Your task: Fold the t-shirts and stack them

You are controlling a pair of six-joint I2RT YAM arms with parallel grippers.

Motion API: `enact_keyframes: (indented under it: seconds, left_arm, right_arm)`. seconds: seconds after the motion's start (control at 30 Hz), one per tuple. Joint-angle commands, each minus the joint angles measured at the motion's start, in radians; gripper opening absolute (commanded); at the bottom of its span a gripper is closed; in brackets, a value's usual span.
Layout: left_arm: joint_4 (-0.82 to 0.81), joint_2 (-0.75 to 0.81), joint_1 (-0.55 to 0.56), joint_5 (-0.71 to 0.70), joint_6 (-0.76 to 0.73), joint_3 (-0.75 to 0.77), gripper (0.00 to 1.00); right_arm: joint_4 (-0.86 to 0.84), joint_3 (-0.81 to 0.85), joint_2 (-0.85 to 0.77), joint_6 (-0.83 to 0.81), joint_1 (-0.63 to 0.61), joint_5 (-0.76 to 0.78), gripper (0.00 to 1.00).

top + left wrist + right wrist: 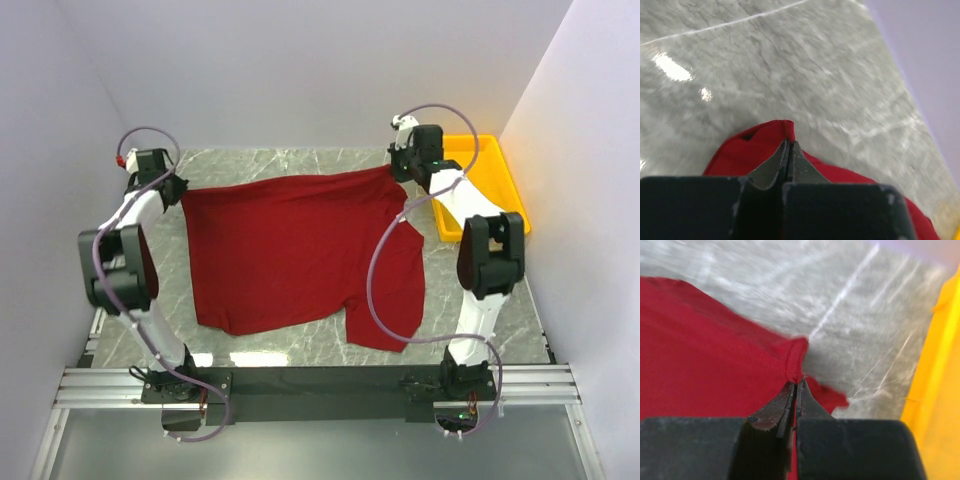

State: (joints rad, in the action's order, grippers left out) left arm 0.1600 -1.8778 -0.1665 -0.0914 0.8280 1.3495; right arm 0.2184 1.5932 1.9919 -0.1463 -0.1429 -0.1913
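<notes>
Dark red t-shirt [290,250] spread over tabletop [250,165], far edge stretched left-right. Fully closed left end effector [178,190] pinches far-left corner; right end effector [397,170], likewise closed, pinches far-right corner beside yellow tray [500,180]. Cloth lies nearward of both.

Tray [497,182]: yellow plastic, rectangular, at the far right corner of the table, close to the right wall.
Table [300,162]: grey marble-patterned top with pale veins, glossy, with light glare near the front edge.
Walls [300,70]: plain white, on three sides.
Rails [100,388]: silver metal, along the near edge.
</notes>
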Motion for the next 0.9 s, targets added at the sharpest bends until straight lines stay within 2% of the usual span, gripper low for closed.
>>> enact_keyframes:
  seconds: [0.0,0.23,0.43,0.47,0.53,0.57,0.6,0.63,0.73,0.87]
  left_arm:
    - [-0.048,0.144,-0.018,0.036,-0.058,-0.110,0.00]
    - [-0.010,0.206,-0.024,0.097,-0.087,-0.269,0.00]
    - [-0.007,0.158,-0.042,0.116,-0.082,-0.280,0.01]
    - [-0.002,0.154,-0.044,0.120,-0.084,-0.274,0.01]
    - [0.010,0.143,-0.045,0.134,-0.089,-0.248,0.10]
    - [0.018,0.147,-0.047,0.139,-0.093,-0.240,0.27]
    - [0.029,0.157,-0.045,0.143,-0.099,-0.236,0.37]
    - [0.032,0.192,-0.047,0.142,-0.108,-0.234,0.50]
    - [0.084,0.280,-0.050,0.127,-0.127,-0.239,0.67]
    - [0.176,0.402,-0.050,0.130,-0.104,-0.295,0.69]
  right_arm:
    - [-0.054,-0.045,-0.107,-0.082,0.009,-0.099,0.00]
    - [0.096,-0.055,-0.059,-0.153,0.022,-0.158,0.00]
    - [0.151,-0.042,-0.019,-0.183,0.028,-0.134,0.00]
    - [0.156,-0.042,-0.019,-0.188,0.028,-0.132,0.07]
    - [0.179,-0.038,-0.027,-0.214,0.031,-0.143,0.24]
    - [0.185,-0.039,-0.036,-0.225,0.031,-0.149,0.42]
    - [0.188,-0.051,-0.051,-0.236,0.034,-0.166,0.50]
    - [0.185,-0.065,-0.091,-0.268,0.035,-0.171,0.62]
    - [0.202,-0.130,-0.187,-0.344,0.039,-0.195,0.70]
    - [0.292,-0.228,-0.301,-0.450,0.048,-0.272,0.71]
